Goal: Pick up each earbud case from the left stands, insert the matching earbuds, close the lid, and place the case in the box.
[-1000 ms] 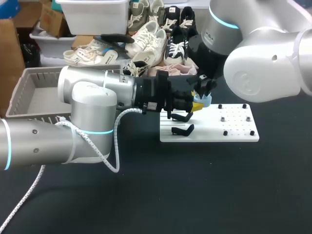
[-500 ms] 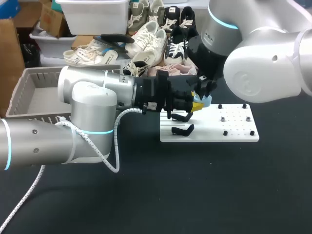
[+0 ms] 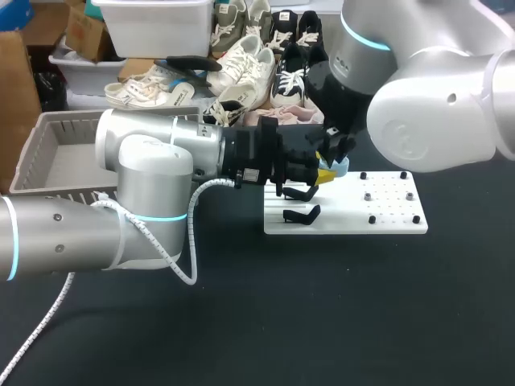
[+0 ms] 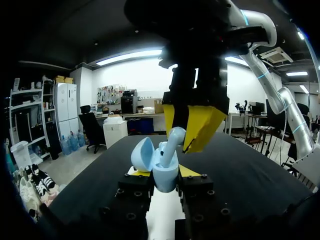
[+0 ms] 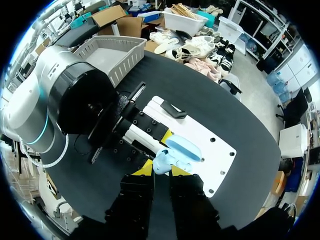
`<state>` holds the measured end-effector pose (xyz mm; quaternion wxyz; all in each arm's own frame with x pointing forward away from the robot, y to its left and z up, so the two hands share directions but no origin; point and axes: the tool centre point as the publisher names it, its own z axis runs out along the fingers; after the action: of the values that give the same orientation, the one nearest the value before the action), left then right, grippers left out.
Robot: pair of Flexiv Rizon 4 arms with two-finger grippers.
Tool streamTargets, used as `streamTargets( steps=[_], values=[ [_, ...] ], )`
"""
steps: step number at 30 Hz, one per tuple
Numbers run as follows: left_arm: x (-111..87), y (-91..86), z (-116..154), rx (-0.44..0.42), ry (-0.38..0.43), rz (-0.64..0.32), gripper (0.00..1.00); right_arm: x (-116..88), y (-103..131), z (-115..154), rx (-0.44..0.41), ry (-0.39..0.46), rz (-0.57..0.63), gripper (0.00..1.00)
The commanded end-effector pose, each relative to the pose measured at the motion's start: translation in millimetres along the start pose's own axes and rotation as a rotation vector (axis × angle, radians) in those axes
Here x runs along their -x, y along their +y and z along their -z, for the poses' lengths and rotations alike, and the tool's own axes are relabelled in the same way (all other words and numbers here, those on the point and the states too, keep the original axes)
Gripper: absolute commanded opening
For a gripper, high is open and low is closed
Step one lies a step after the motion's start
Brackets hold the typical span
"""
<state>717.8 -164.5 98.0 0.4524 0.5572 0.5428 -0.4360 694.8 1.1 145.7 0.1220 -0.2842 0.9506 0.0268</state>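
Note:
A light blue earbud case (image 4: 165,175) with its lid (image 4: 142,152) swung open sits between the fingers of my left gripper (image 4: 164,172), which is shut on it. From above, my right gripper (image 4: 191,127) is shut on a light blue earbud (image 4: 172,142) whose lower end is inside the case. In the right wrist view the earbud (image 5: 159,165) lies between my right gripper's (image 5: 161,169) yellow tips, with the case lid (image 5: 185,149) just ahead. In the head view both grippers meet at the case (image 3: 339,167), above the middle of the white board's back edge.
The white board (image 3: 354,219) carries two black stands (image 3: 302,193) on its left part and several small pegs (image 3: 390,195) on its right. A grey basket (image 3: 56,153) stands at the table's far left, behind my left arm.
My right arm has shifted very slightly to the left above the case. Both grips stay as they were.

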Motion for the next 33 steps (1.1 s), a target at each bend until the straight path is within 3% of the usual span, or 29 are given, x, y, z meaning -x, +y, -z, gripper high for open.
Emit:
streamTargets(
  steps=[1, 33],
  values=[
    [0.3, -1.5, -0.1, 0.005, -0.001, -0.001, 0.00, -0.3, 0.6, 0.0, -0.002, -0.001, -0.001, 0.00],
    [0.3, -1.5, -0.1, 0.005, -0.001, -0.001, 0.00, 1.8, -4.8, -9.4, -0.005, 0.030, -0.003, 0.00]
  ],
)
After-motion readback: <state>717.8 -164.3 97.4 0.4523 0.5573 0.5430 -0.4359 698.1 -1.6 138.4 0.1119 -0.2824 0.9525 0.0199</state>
